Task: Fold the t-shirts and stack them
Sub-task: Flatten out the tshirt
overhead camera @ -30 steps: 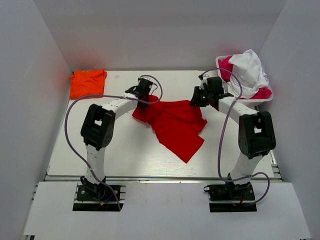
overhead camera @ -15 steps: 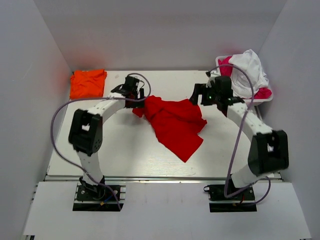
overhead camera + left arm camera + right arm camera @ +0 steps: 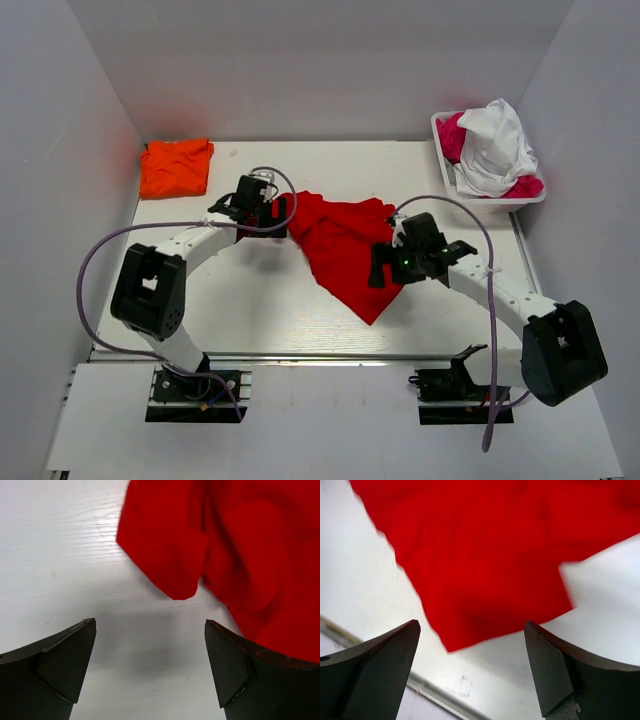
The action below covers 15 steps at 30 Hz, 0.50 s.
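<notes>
- Reaches with the left arm in a low arc from the near edge, elbow out left, wrist turned toward the red t-shirt (image 3: 345,245), which lies rumpled mid-table.
- Holds nothing in the left gripper (image 3: 150,625): fingers spread wide over bare table (image 3: 60,555), just short of the shirt's left edge.
- Stretches the right arm low, elbow out right.
- Holds the right gripper (image 3: 385,268) wide apart and empty above the shirt's near corner.
- Shows the orange t-shirt (image 3: 176,166) folded, far left corner.

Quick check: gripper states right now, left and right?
Left gripper: open, empty, at the red t-shirt's edge.
Right gripper: open, empty, over the same shirt.
</notes>
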### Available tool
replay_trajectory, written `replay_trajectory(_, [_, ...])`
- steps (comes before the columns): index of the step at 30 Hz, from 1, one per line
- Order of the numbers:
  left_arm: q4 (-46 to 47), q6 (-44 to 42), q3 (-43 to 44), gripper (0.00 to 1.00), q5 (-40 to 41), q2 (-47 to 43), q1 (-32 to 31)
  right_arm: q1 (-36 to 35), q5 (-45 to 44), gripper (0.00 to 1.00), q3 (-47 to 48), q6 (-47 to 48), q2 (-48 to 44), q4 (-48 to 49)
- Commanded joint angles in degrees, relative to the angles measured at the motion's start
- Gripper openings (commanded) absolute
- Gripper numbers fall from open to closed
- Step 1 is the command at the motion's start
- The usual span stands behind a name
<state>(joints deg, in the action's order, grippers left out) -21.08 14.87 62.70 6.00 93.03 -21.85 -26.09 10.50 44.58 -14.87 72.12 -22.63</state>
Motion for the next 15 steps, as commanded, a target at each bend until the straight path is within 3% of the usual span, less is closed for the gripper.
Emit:
replay_trajectory(1, [2.6,-2.3,2.2,0.99,-3.2,3.4,-0.5,-5.4,-1.3,0.9,-1.3,-0.8,0.8,-3.1])
replay_trajectory(7, [2.6,-3.4,3.5,0.96,-2.7,5.4,-0.5,-13.6,-12.0,0.9,-1.1,1.2,1.2,-3.9])
replay_trajectory(15, [4.3,-4.6,4.6,0.96,-4.1,8.1,-0.5,-19.5,-15.6,0.9,-1.1,1.1,7.0,-0.4])
